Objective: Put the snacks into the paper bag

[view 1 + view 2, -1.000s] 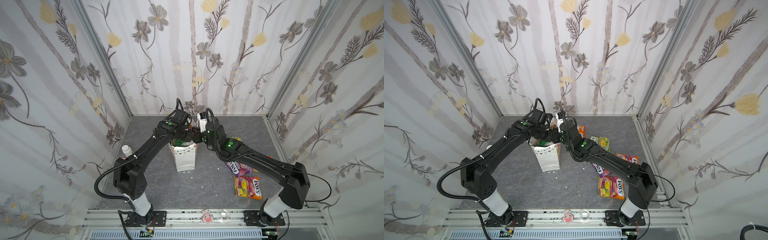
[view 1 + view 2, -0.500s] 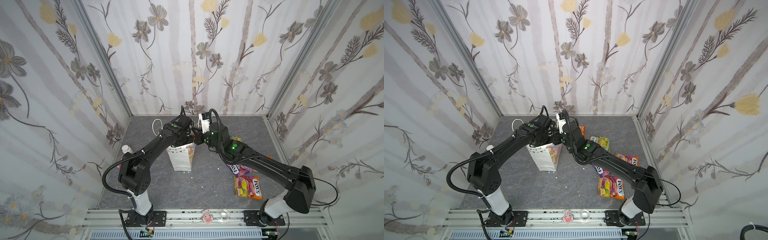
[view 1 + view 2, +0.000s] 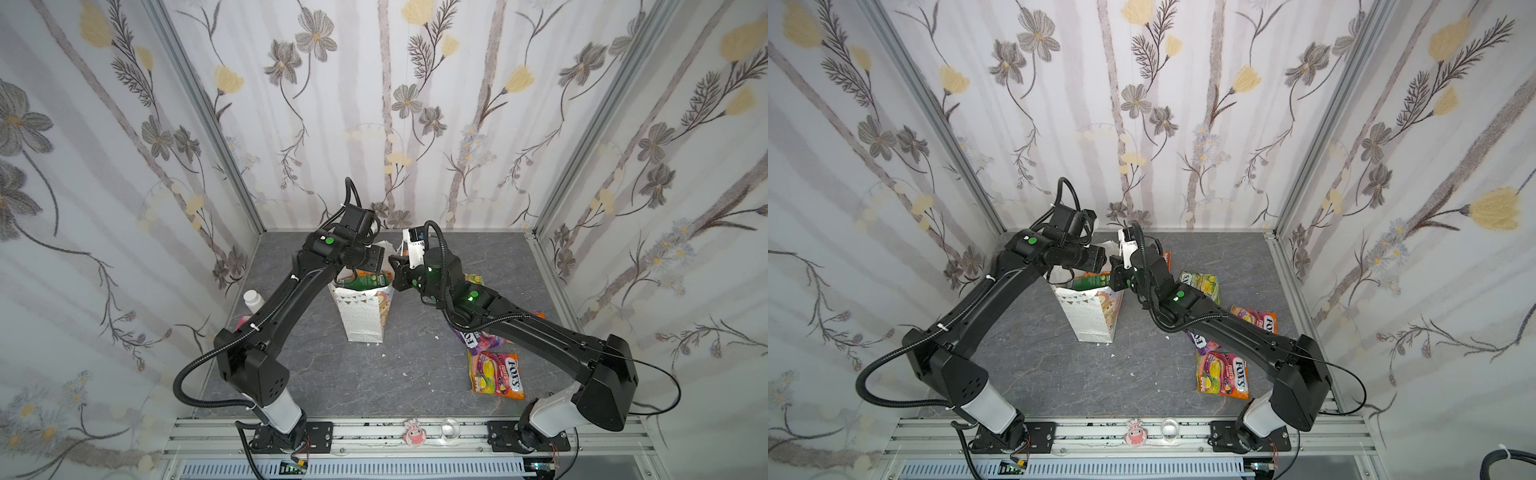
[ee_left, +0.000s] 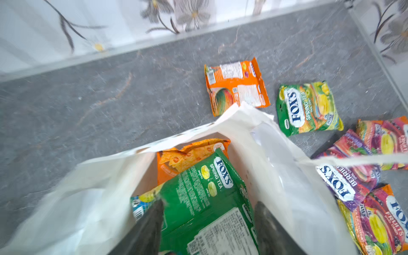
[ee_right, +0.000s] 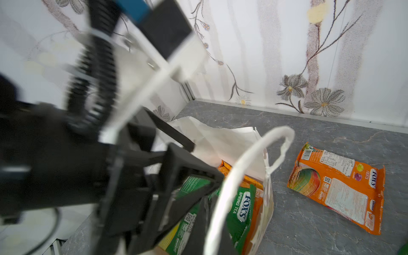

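The white paper bag (image 3: pixel 361 309) (image 3: pixel 1093 316) stands upright mid-table. My left gripper (image 4: pixel 209 218) (image 3: pixel 365 270) hangs open over its mouth. A green Fox's packet (image 4: pixel 205 187) lies loose between the fingers, on an orange packet (image 4: pixel 189 154) inside the bag. My right gripper (image 5: pixel 209 227) (image 3: pixel 392 266) is shut on the bag's white cord handle (image 5: pixel 242 174) at the right rim. On the table lie an orange packet (image 5: pixel 335 189) (image 4: pixel 236 86), a green-yellow one (image 4: pixel 306 108), a purple one (image 3: pixel 478 336) and two Fruits packets (image 3: pixel 496 376) (image 3: pixel 1256 320).
A small white bottle (image 3: pixel 251 299) and a pink object (image 3: pixel 241 322) sit by the left wall. A pink figure (image 3: pixel 413 432) and a clear dome (image 3: pixel 450 428) rest on the front rail. My right arm lies over the snacks on the right.
My left gripper's jaws have parted above the bag's mouth, leaving the green packet loose inside. The bag stands upright, as it did half a second ago. The right gripper stays at the handle.
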Controlling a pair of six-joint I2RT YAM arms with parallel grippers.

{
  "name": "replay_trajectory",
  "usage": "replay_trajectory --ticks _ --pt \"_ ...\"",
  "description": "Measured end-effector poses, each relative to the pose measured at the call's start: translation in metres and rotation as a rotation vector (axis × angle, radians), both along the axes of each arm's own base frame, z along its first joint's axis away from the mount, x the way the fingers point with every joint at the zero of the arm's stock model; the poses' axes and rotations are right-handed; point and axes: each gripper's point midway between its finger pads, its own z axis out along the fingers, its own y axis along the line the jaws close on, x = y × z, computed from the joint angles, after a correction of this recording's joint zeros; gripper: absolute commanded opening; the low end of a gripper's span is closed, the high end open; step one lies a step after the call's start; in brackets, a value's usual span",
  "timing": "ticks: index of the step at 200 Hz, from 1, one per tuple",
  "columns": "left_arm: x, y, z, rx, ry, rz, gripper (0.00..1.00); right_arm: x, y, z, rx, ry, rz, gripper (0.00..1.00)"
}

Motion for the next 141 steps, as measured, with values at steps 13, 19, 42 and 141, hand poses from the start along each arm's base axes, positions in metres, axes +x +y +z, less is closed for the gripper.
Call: replay_trajectory --ticks 13,19,42,141 --pt "-0.005 0.010 0.028 -0.020 -0.065 0.020 0.87 0.001 -0.001 -0.002 0.000 0.003 -0.004 0.00" --pt "-0.009 0.017 0.043 -0.033 -0.100 0.034 0.89 0.002 -0.002 -0.002 0.000 0.003 -0.007 0.00" --pt "-0.023 0.052 0.084 -0.062 -0.212 0.112 1.00 0.002 -0.003 -0.003 0.006 0.007 -0.009 0.00" --pt "-0.041 0.166 0.046 -0.197 -0.330 0.429 1.00 -0.014 -0.011 0.015 0.038 0.002 0.028 0.54"
